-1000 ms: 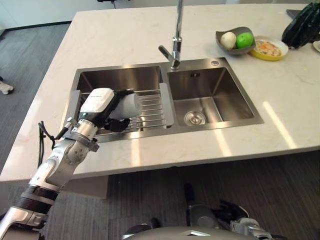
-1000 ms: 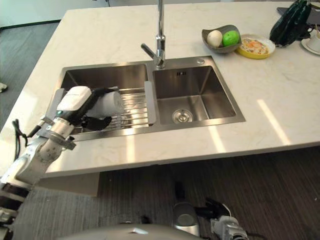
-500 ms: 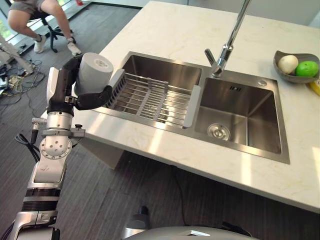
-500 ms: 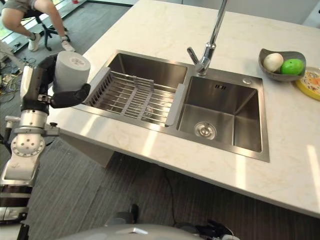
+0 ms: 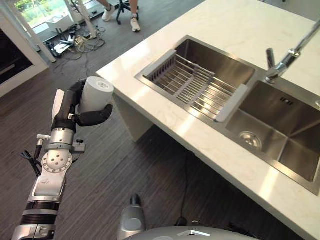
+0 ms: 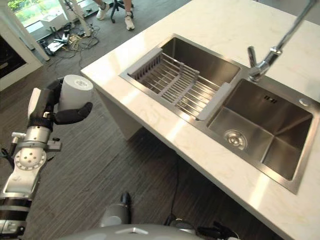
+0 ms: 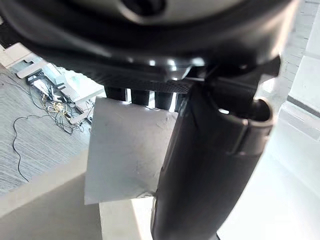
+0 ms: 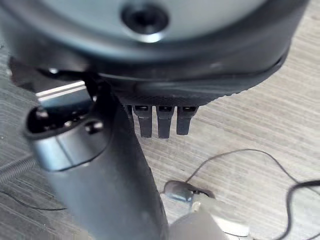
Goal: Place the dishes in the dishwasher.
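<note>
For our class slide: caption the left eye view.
Left hand carries a white cup over the floor, away from the sink rack.

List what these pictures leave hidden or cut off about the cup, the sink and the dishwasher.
- Cup: its far side is covered by the left hand; its inside faces away.
- Right basin: cut off by the left eye view's edge.
- Faucet: top cropped.
- Dishwasher: not identifiable.

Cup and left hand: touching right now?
Touching. In the left eye view the left hand has its fingers and thumb curled round the white cup; the left wrist view shows the thumb pressed against the cup's side.
</note>
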Controlling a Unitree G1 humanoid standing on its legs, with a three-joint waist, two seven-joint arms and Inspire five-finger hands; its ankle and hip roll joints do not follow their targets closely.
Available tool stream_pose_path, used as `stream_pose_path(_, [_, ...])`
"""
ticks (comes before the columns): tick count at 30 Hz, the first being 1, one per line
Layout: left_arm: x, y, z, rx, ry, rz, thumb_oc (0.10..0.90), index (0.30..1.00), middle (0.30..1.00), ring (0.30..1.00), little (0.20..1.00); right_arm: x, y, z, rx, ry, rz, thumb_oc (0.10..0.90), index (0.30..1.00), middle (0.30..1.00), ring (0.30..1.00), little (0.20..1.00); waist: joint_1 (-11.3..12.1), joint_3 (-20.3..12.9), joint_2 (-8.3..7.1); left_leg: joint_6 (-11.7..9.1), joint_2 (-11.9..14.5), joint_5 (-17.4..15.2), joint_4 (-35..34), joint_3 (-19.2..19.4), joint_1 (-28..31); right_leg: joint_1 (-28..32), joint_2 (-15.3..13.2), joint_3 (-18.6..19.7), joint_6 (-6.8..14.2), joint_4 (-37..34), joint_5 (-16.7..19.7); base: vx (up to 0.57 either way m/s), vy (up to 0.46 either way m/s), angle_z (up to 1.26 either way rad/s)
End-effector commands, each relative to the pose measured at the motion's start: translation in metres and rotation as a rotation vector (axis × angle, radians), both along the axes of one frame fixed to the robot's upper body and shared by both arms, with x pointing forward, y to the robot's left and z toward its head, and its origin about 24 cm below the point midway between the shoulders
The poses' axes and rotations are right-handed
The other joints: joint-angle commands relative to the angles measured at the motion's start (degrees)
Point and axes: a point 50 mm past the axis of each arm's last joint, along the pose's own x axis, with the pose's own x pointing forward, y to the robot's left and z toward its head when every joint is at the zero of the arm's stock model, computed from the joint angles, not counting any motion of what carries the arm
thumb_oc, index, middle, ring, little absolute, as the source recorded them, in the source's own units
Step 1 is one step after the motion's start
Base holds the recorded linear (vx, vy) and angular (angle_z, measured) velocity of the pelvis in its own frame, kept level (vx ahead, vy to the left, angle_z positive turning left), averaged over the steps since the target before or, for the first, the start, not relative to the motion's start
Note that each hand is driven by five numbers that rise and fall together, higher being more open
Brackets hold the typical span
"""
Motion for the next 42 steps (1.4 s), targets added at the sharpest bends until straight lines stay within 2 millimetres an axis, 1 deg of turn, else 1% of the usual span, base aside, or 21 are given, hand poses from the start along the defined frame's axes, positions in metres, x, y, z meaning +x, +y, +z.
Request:
stream_pose_path(1, [-0.003,-0.015,0.076,0.061,-0.37,-0.107,0.4,0.3,0.3,0.3,0.3,0.014,-0.001,0.001,-0.026,-0.036,-0.02,0.8,0.9,0.9,0.9,0.9,-2.12,-5.24,4.07,-2.76,5.48,4.58,-10.14,-0.64,6.27,-3.82,-2.41,8.96,4.12,0.39,2.63,0.0,0.298,1.09])
stream_pose_path(2, [-0.004,-0.014,0.072,0.057,-0.353,-0.1,0.4,0.3,0.3,0.3,0.3,0.019,0.007,0.0,-0.007,-0.057,-0.016,0.8,0.9,0.9,0.9,0.9,-2.3,-6.1,4.35,-3.24,5.81,4.58,-12.07,1.31,6.98,-3.46,-2.78,7.13,4.22,0.2,3.04,0.05,0.313,1.27])
stream_pose_path(4, [-0.008,-0.004,0.062,0.022,-0.318,-0.06,0.4,0.3,0.3,0.3,0.3,0.029,0.017,0.001,0.013,-0.125,0.009,0.8,0.9,0.9,0.9,0.9,-2.38,-7.2,4.39,-3.54,4.69,4.69,-15.14,1.62,7.56,-2.94,-3.38,5.29,4.86,0.16,3.68,0.11,0.351,1.88])
stream_pose_path(6, [-0.012,-0.002,0.053,-0.011,-0.294,-0.037,0.4,0.3,0.3,0.3,0.3,0.039,0.025,0.002,0.016,-0.151,0.06,0.8,0.9,0.9,0.9,0.9,-1.63,-7.18,3.66,-2.55,2.14,2.94,-14.53,-0.84,6.18,-2.5,-5.35,4.47,5.94,0.72,5.01,0.14,0.403,2.05])
stream_pose_path(9, [-0.011,-0.013,0.046,0.003,-0.265,-0.076,0.4,0.3,0.3,0.3,0.3,0.043,0.023,0.001,0.005,-0.126,0.081,0.8,0.9,0.9,0.9,0.9,0.42,-6.28,2.39,0.77,-2.59,-1.82,-10.51,-4.2,3.5,-1.72,-11.48,2.95,8.2,4.84,9.19,0.16,0.477,0.99])
stream_pose_path(10, [-0.01,-0.019,0.046,0.018,-0.267,-0.1,0.4,0.3,0.3,0.3,0.3,0.047,0.023,0.002,-0.001,-0.134,0.096,0.8,0.9,0.9,0.9,0.9,0.67,-5.94,2.17,2.4,-4.73,-3.57,-9.53,-5.25,3.21,-2.17,-13.93,3.17,8.46,8.37,10.77,0.27,0.642,0.9])
stream_pose_path(11, [-0.008,-0.029,0.045,0.053,-0.248,-0.149,0.4,0.3,0.3,0.3,0.3,0.057,0.022,0.004,0.001,-0.162,0.1,0.8,0.9,0.9,0.9,0.9,0.68,-5.18,1.82,5.26,-9.6,-6.06,-9.57,-8.47,4.08,-3.92,-18.61,6.52,9.51,16.28,17.04,0.21,0.524,1.22])
stream_pose_path(12, [-0.008,-0.029,0.045,0.053,-0.249,-0.15,0.4,0.3,0.3,0.3,0.3,0.057,0.022,0.004,0.001,-0.163,0.098,0.8,0.9,0.9,0.9,0.9,0.64,-5.13,1.48,5.77,-10.39,-6.19,-9.73,-8.48,4.12,-4.24,-19.53,6.83,10.18,16.96,17.26,0.21,0.432,1.5])
stream_pose_path(13, [-0.005,-0.035,0.043,0.049,-0.244,-0.173,0.4,0.3,0.3,0.3,0.3,0.059,0.023,0.004,0.005,-0.173,0.094,0.8,0.9,0.9,0.9,0.9,-0.13,-4.64,1.61,6.36,-11.83,-6.4,-10.74,-10.94,4.86,-5.36,-19.57,10.78,10.14,19.53,20.24,0.16,0.219,1.4])
stream_pose_path(14, [0.005,-0.051,0.039,0.044,-0.225,-0.237,0.4,0.3,0.3,0.3,0.3,0.061,0.028,0.004,0.026,-0.19,0.084,0.8,0.9,0.9,0.9,0.9,-2.48,-3.86,2.62,7.77,-13.34,-4.63,-12.43,-15.22,5.48,-10.52,-14.48,22.15,7.58,23.83,17.73,0.3,0.225,1.19])
stream_pose_path(15, [0.008,-0.06,0.039,0.035,-0.226,-0.276,0.4,0.3,0.3,0.3,0.3,0.063,0.028,0.005,0.032,-0.205,0.073,0.8,0.9,0.9,0.9,0.9,-3.92,-3.78,3.43,7.53,-13.63,-3.77,-13.89,-17.93,6.13,-13.52,-9.7,28.67,6.73,23.0,13.42,0.23,0.136,1.99])
stream_pose_path(16, [0.008,-0.06,0.039,0.034,-0.227,-0.277,0.4,0.3,0.3,0.3,0.3,0.063,0.028,0.005,0.031,-0.206,0.072,0.8,0.9,0.9,0.9,0.9,-3.79,-3.89,3.57,7.42,-13.44,-3.54,-14.13,-17.86,6.03,-13.87,-9.51,28.74,6.55,23.17,13.41,0.29,0.007,2.74])
stream_pose_path(17, [0.012,-0.073,0.043,0.027,-0.242,-0.343,0.4,0.3,0.3,0.3,0.3,0.066,0.025,0.006,0.022,-0.217,0.05,0.8,0.9,0.9,0.9,0.9,-4.31,-2.88,4.14,7.09,-14.33,-3.4,-14.94,-21.47,6.69,-16.28,-6.92,33.88,6.98,17.32,10.42,0.17,-0.033,2.73])
stream_pose_path(19, [0.015,-0.077,0.046,0.044,-0.253,-0.357,0.4,0.3,0.3,0.3,0.3,0.067,0.024,0.006,0.022,-0.216,0.051,0.8,0.9,0.9,0.9,0.9,-4.88,-1.95,4.43,6.8,-14.31,-3.42,-15.79,-22.88,7.78,-17.41,-6.39,33.98,7.2,13.28,10.99,0.19,-0.065,1.04])
stream_pose_path(20, [0.022,-0.08,0.039,0.078,-0.22,-0.33,0.4,0.3,0.3,0.3,0.3,0.06,0.02,0.006,0.012,-0.19,0.069,0.8,0.9,0.9,0.9,0.9,-5.73,-1.62,4.19,6.58,-14.31,-4.03,-16.25,-23.73,8.52,-17.53,-5.04,34.09,7.59,10.25,9.4,0.18,-0.103,0.62])
stream_pose_path(21, [0.022,-0.088,0.045,0.093,-0.242,-0.369,0.4,0.3,0.3,0.3,0.3,0.061,0.016,0.007,-0.006,-0.196,0.042,0.8,0.9,0.9,0.9,0.9,-5.96,-1.58,3.55,6.25,-14.84,-3.92,-16.04,-24.9,8.55,-16.77,-5.23,33.94,8.51,9.0,10.03,0.13,-0.136,0.9])
stream_pose_path(22, [0.021,-0.092,0.048,0.101,-0.256,-0.391,0.4,0.3,0.3,0.3,0.3,0.061,0.017,0.006,-0.003,-0.189,0.052,0.8,0.9,0.9,0.9,0.9,-5.42,-1.09,3.15,5.96,-14.76,-3.74,-15.82,-25.35,8.73,-16.52,-6.15,32.38,9.02,10.17,11.64,0.05,-0.15,1.11])
stream_pose_path(26, [0.022,-0.097,0.046,0.079,-0.256,-0.425,0.4,0.3,0.3,0.3,0.3,0.055,0.015,0.004,-0.021,-0.152,0.048,0.8,0.9,0.9,0.9,0.9,-4.6,-2.3,2.35,5.5,-14.32,-3.23,-16.61,-26.95,8.86,-14.36,-6.02,30.44,9.29,8.24,11.61,0.07,-0.162,1.0])
stream_pose_path(30, [0.018,-0.096,0.037,0.061,-0.217,-0.432,0.4,0.3,0.3,0.3,0.3,0.047,0.007,0.003,-0.062,-0.098,0.029,0.8,0.9,0.9,0.9,0.9,-3.59,-4.93,2.47,4.28,-13.22,-3.04,-17.49,-27.51,9.77,-9.6,-4.23,28.76,8.51,2.58,9.31,0.1,-0.148,0.43])
stream_pose_path(37, [0.014,-0.092,0.033,0.095,-0.206,-0.41,0.4,0.3,0.3,0.3,0.3,0.044,-0.003,0.004,-0.103,-0.06,0.044,0.8,0.9,0.9,0.9,0.9,-2.94,-6.5,3.2,3.41,-11.88,-2.8,-18.53,-26.36,12.18,-6.22,-2.79,28.01,7.63,-0.98,8.51,0.04,-0.072,-0.25])
stream_pose_path(42, [0.014,-0.094,0.028,0.108,-0.201,-0.388,0.4,0.3,0.3,0.3,0.3,0.046,0.001,0.004,-0.104,-0.071,0.084,0.8,0.9,0.9,0.9,0.9,-2.93,-7.04,3.49,3.06,-11.04,-2.49,-19.17,-26.11,13.24,-5.5,-1.99,28.22,6.91,-0.93,7.8,0.05,-0.056,-0.17])
